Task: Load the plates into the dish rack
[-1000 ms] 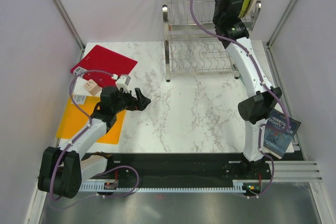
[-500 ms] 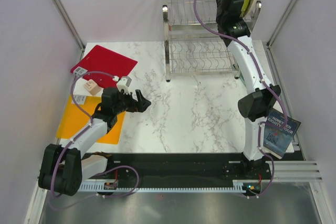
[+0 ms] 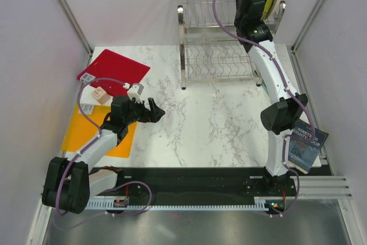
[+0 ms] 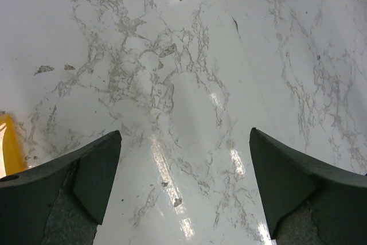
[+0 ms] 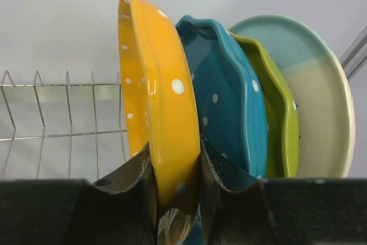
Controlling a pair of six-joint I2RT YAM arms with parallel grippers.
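**Orange plate clamped at the rack's upper tier, release pending**

The orange plate (image 5: pixel 152 101) is held on edge, its lower rim pinched between the fingers of the right gripper (image 5: pixel 175 167). It is placed at the far right of the scene, on the top tier of the dish rack (image 3: pixel 215 27). Just to its right the blue plate (image 5: pixel 229 96), the lime-green plate (image 5: pixel 281 113) and the cream-and-light-blue plate (image 5: pixel 321 101) are stood upright in a row, close together. All four plates are thus at the rack, and only the let-go is judged to be left.

The left gripper (image 4: pixel 184 136) is held over the marble table (image 4: pixel 172 55) at the near left, jaws wide apart, nothing between them.

Risks:
- Whether the orange plate's bottom edge is seated in a wire slot cannot be told, as it is hidden by the fingers. If it is released unseated, a slide or a tip to the left could follow, since no plate is stood on that side.
- The gap to the blue plate is tight, so that plate could be nudged when the jaws are opened.
- The rim could be dragged up if the fingers are pulled out before being fully parted.
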